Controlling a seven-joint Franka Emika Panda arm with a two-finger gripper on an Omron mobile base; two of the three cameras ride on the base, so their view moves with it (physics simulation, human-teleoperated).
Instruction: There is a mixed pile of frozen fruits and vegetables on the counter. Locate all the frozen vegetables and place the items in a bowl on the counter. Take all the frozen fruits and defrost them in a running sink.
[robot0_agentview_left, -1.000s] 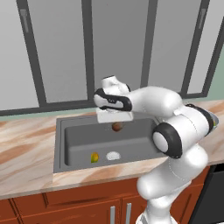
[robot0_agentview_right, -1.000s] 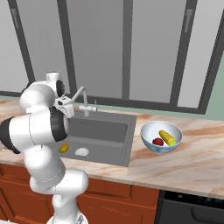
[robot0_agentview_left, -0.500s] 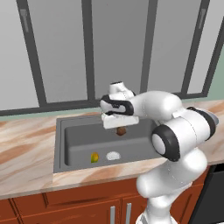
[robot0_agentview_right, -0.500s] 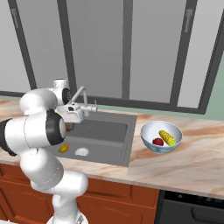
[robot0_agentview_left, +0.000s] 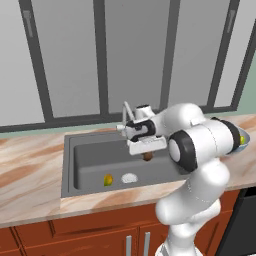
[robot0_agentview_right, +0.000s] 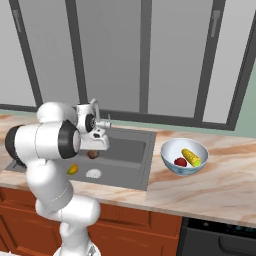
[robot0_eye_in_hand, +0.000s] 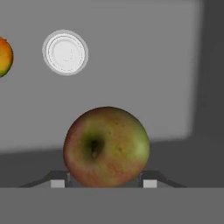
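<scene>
Your tool (robot0_eye_in_hand: 103, 183) is hanging over the sink (robot0_agentview_left: 87, 165) w/ the brown ball (robot0_eye_in_hand: 106, 147) sitting right between the tips, so it looks clamped on that fruit, both tips touching its sides in the hand view. From the left base cam you can see the ball (robot0_agentview_left: 147, 157) poking out just under the hand, above the basin floor, not resting on it afaict. The yellow-green oval (robot0_agentview_left: 107, 180) is already lying in the sink, just beside the round silver drain (robot0_agentview_left: 129, 177); same pair shows in the hand cam, oval at the far left edge, drain nearby. Veg are sorted: corn cob (robot0_agentview_right: 190, 157) and red ball (robot0_agentview_right: 180, 162) both sit in the bowl (robot0_agentview_right: 170, 162) on the desk (robot0_agentview_right: 220, 185), right of the sink. Tap (robot0_agentview_left: 126, 110) sits behind the hand; can't tell if it's running.
</scene>
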